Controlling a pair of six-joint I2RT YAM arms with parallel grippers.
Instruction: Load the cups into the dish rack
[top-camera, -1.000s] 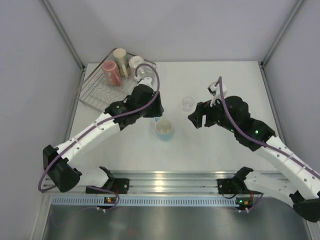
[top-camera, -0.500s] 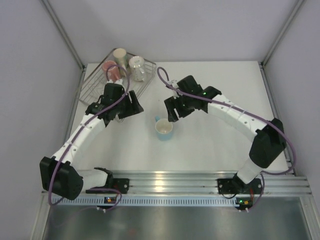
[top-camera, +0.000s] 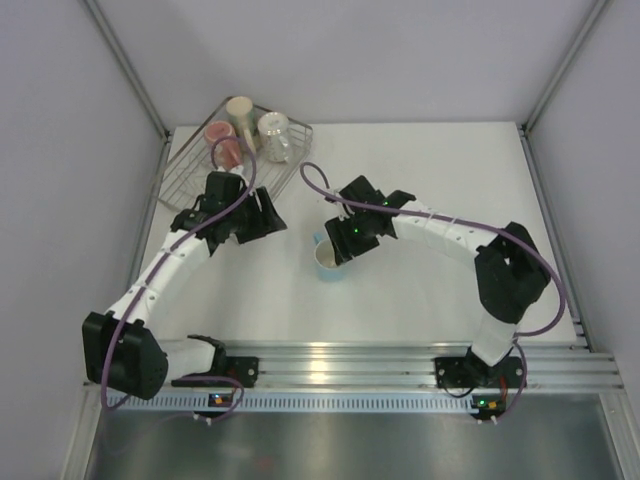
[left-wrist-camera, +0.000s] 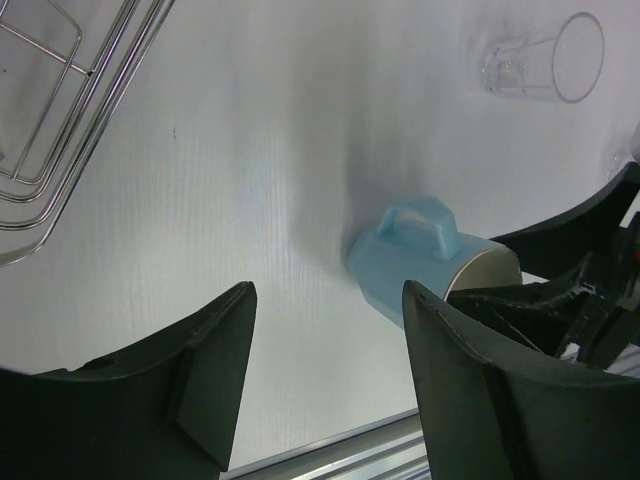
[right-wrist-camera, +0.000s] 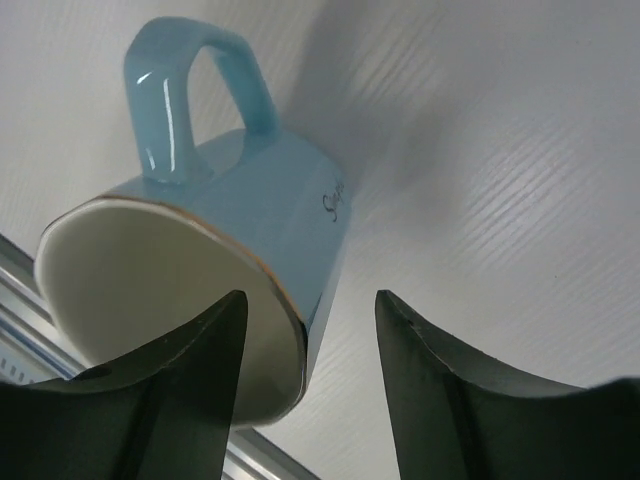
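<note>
A light blue cup (top-camera: 326, 263) stands upright on the white table, its handle (right-wrist-camera: 185, 95) pointing away in the right wrist view. My right gripper (top-camera: 338, 243) is down on it and open. One finger (right-wrist-camera: 170, 400) is over the cream inside, the other finger (right-wrist-camera: 470, 390) outside the wall (right-wrist-camera: 290, 200), with a gap left. My left gripper (top-camera: 266, 215) is open and holds nothing, between the dish rack (top-camera: 190, 180) and the blue cup (left-wrist-camera: 420, 260). A clear glass (left-wrist-camera: 540, 68) lies beyond. The rack holds a cream mug (top-camera: 240, 108), a pink-red mug (top-camera: 222, 142) and a white dotted mug (top-camera: 273, 135).
The rack's wire corner (left-wrist-camera: 60, 110) shows at the top left of the left wrist view. A metal rail (top-camera: 340, 360) runs along the table's near edge. Grey walls close in the table on three sides.
My right arm has swung from the right side across to the blue cup and its jaws have narrowed around the cup wall. My left arm has drawn back toward the rack.
</note>
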